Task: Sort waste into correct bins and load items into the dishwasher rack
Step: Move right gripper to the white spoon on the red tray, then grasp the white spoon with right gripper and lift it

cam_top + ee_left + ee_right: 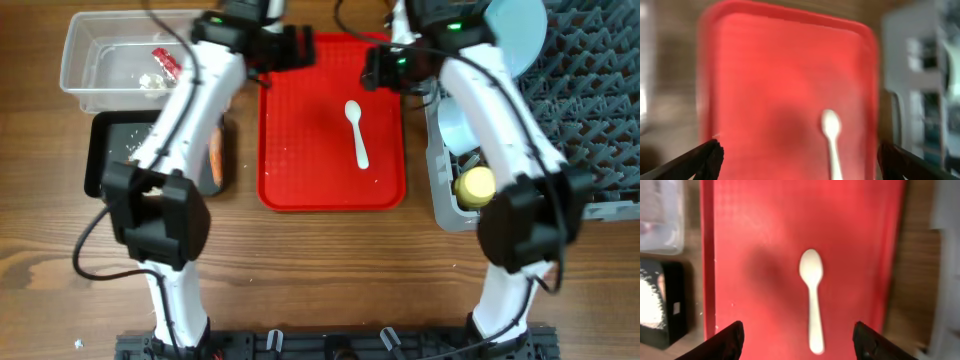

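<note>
The right gripper (797, 330) hovers over the tray (750, 240) with its fingers apart and nothing in them. The spoon (811, 270) lies flat on the tray below, its handle end showing between the tips and its bowl toward 12 o'clock in the wrist view. The step in hand looks like lifting the spoon for the rack (590, 90), which sits at 3 o'clock of the tray seen from overhead. To do it well, come straight down astride the thin handle, near its middle rather than the bowl, and close fully; a flat, slick spoon may skid or flip. The left gripper (285, 45), likewise spread and empty, hangs at the tray's 12 o'clock edge and should give way.
</note>
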Controlling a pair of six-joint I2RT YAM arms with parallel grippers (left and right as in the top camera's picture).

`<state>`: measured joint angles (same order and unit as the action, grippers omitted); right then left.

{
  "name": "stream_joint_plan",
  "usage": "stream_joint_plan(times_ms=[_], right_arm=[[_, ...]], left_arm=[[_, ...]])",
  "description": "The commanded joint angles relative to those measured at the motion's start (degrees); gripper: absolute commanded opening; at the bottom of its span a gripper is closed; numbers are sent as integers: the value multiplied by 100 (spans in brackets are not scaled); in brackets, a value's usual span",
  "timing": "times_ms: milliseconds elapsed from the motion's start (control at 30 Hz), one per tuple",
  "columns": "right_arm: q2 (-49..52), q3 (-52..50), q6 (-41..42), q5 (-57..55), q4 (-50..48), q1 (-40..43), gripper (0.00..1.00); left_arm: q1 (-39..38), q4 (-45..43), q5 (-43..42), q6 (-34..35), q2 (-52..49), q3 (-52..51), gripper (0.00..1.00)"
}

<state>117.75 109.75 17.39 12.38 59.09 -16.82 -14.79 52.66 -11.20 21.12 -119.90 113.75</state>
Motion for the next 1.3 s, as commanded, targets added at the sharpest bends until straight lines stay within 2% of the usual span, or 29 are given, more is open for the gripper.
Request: stream_joint_plan(times_ms=[0, 200, 800, 1033, 1267], right_arm=[[417, 37, 422, -286, -245, -243, 68], [892, 37, 837, -758, -568, -396, 57], [1974, 37, 1128, -354, -898, -396, 56], [2334, 37, 1152, 85, -960, -396, 49], [2369, 37, 1154, 129, -911, -396, 37]], left_arm=[[691, 284, -234, 809, 286, 70, 100], [1193, 555, -466, 811, 286, 70, 100], [1305, 656, -459, 807, 286, 70, 100], [1305, 656, -459, 807, 286, 70, 100], [1305, 656, -459, 807, 286, 70, 100]])
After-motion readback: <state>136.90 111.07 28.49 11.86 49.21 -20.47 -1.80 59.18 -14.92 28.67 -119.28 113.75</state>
